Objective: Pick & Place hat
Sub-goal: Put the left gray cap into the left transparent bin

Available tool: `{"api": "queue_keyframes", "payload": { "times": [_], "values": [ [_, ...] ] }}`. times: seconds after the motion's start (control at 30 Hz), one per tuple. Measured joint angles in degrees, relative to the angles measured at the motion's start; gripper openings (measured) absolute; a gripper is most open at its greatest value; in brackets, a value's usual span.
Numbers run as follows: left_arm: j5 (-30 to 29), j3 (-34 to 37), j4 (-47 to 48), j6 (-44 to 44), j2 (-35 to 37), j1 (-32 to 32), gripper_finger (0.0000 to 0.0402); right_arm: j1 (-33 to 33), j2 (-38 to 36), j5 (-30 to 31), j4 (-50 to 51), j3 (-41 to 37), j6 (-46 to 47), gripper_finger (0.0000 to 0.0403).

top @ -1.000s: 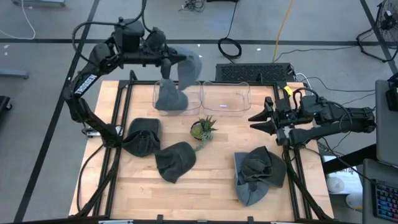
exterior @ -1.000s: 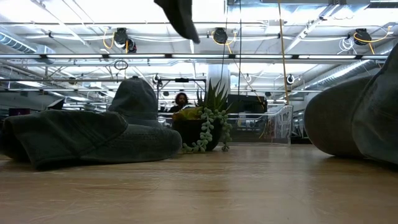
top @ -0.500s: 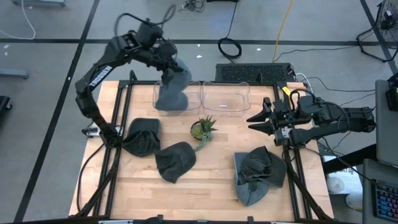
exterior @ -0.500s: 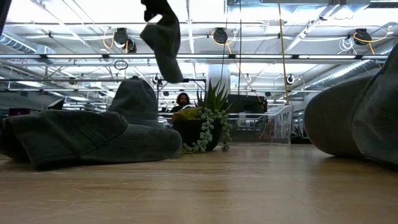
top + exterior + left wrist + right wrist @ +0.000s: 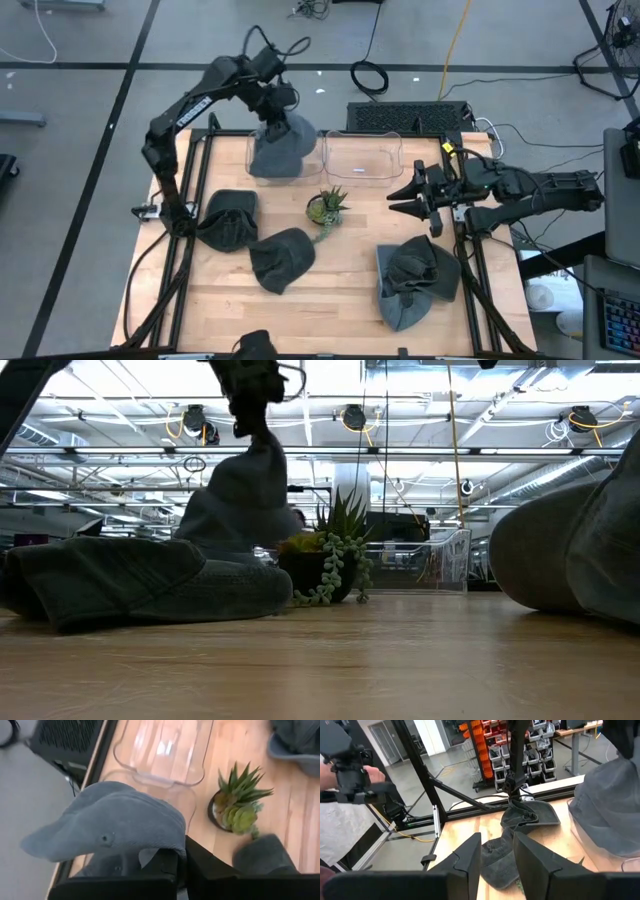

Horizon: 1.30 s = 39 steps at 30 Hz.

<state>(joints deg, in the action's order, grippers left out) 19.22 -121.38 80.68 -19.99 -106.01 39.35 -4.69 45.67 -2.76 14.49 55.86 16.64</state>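
My left gripper [image 5: 274,108] is shut on a grey hat [image 5: 288,135] over the far-left clear bin [image 5: 254,140]. Another grey hat [image 5: 266,160] lies in that bin, under the held one. Four more grey hats lie on the table: one at the left [image 5: 228,218], one near the middle [image 5: 282,258], two stacked at the right [image 5: 415,280]. My right gripper [image 5: 400,192] hovers level above the table's right side, open, with nothing between its fingers [image 5: 470,855]. My left gripper pinches the hat's edge [image 5: 165,844] between its two fingers, coming steeply from above. The hat [image 5: 240,490] hangs below the fingers, crown bulging outward. Whether its lower end rests on the hat in the bin, I cannot tell.
A second clear bin [image 5: 363,155] stands to the right of the first. A small potted succulent [image 5: 327,207] sits at the table's middle. A keyboard [image 5: 410,117] lies beyond the right edge. A person [image 5: 345,775] stands beyond the table's near side.
My left gripper has come down toward the left bin and tipped steeply downward, still shut on the hat. The hat has sunk from high above the table to hang just over the bin. My right gripper has edged slightly toward the table's left.
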Motion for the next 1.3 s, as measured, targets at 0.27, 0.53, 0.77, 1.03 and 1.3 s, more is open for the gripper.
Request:
{"api": "queue_keyframes", "payload": {
  "times": [0.27, 0.53, 0.77, 1.03, 1.3],
  "values": [
    [-0.3, 0.0, 1.0, 7.1, -4.5, 0.1, 0.0006, 0.2, 1.2, 0.2, -0.3, 0.0, -0.3, 0.0098],
    [-0.6, 0.0, -1.3, 20.7, -0.9, 2.1, 0.0006, 0.2, 1.3, 2.6, -0.4, 0.0, -3.0, 0.0096],
    [-1.3, 0.0, 1.3, 26.8, 1.6, 2.0, 0.0006, 0.2, 1.2, 5.7, -0.5, 0.0, -7.2, 0.0094],
    [-1.4, 0.1, 2.3, 29.3, 0.5, 0.7, 0.0006, 0.2, 1.2, 5.7, -0.5, 0.0, -8.4, 0.0093],
    [-6.2, 8.2, 1.6, 29.6, 0.6, 1.2, 0.0006, 0.2, 1.2, 5.7, -0.5, 0.0, -8.4, 0.0093]
  ]
}}
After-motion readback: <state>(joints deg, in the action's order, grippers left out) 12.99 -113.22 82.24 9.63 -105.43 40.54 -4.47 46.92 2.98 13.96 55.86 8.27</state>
